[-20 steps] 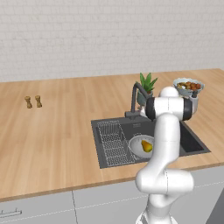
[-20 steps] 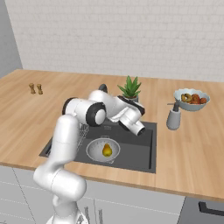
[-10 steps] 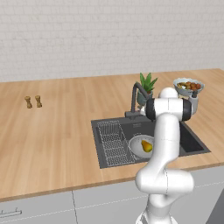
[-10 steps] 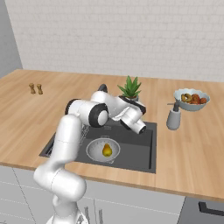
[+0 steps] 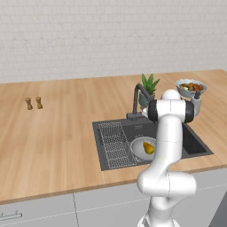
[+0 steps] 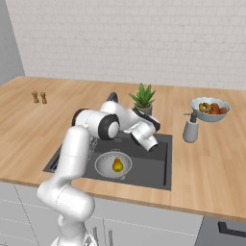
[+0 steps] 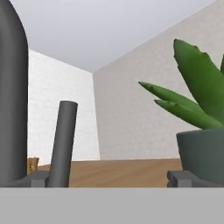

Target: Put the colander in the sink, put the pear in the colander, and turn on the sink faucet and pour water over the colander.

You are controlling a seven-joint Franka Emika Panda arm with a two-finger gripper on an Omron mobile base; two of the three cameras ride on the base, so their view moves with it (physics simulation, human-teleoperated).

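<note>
The colander point(image 6: 113, 165) sits in the sink point(image 6: 158, 163), toward its left half beside the wire rack point(image 5: 113, 144), and the pear point(image 6: 116, 165) lies inside it, near the middle of the bowl. From the left base view the same pair shows partly behind the arm, the pear point(image 5: 149, 148) resting in the colander point(image 5: 138, 147). The faucet point(image 5: 136, 101) stands at the back edge of the sink, its bent spout reaching forward over the basin. The arm bends low over the sink with its hand near the faucet's base and the potted plant point(image 6: 143, 98). In the hand view the gripper point(image 7: 107, 179) has its jaws spread wide with nothing between them; a dark upright of the faucet point(image 7: 63, 142) rises just inside the left fingertip, and the plant's pot point(image 7: 203, 155) stands close on the right. A soap dispenser point(image 6: 190, 129) and a bowl of fruit point(image 6: 210, 108) stand on the counter point(image 6: 216, 163) to the right of the sink, and two small shakers point(image 5: 33, 103) stand well apart to the left.
</note>
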